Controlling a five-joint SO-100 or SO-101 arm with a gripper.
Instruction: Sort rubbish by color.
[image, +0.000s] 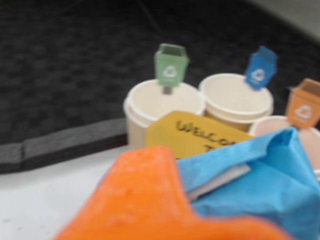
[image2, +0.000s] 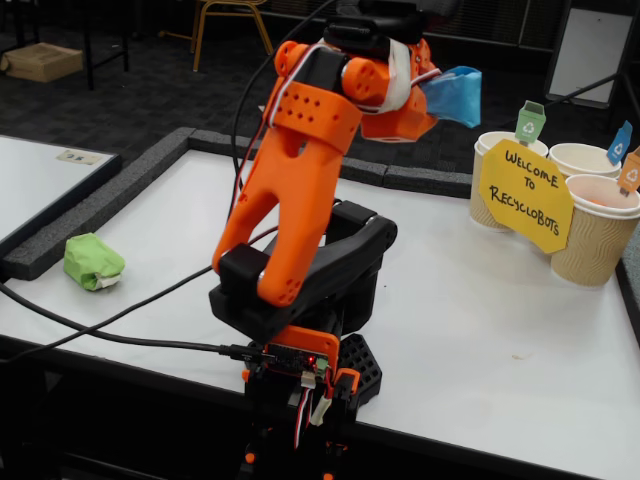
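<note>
in the fixed view the green paper wad (image2: 93, 262) lies at the far left of the white bench (image2: 480, 330), close to the dark foam border (image2: 90, 215), well apart from everything else. a black cable (image2: 110, 335) runs across the bench toward the orange arm (image2: 295, 190), which rises from its black base at the near edge and blocks the middle of the bench behind it. up high, the tool (image2: 430, 100) is closed around the blue paper wad (image2: 455, 93), held in the air to the left of the cups. at the right stand three beige paper cups: one with a green flag (image2: 530, 122), one with a blue flag (image2: 620, 142), one with an orange flag (image2: 631, 170). the yellow sign (image2: 525, 195) leans in front of them and hides much of the left cup (image2: 487, 185).

the wrist view is blurred. an orange finger (image: 145, 200) fills the near foreground, the blue wad (image: 260, 185) beside it covering the sign's lower half and most of the right cup (image: 267, 127).
</note>
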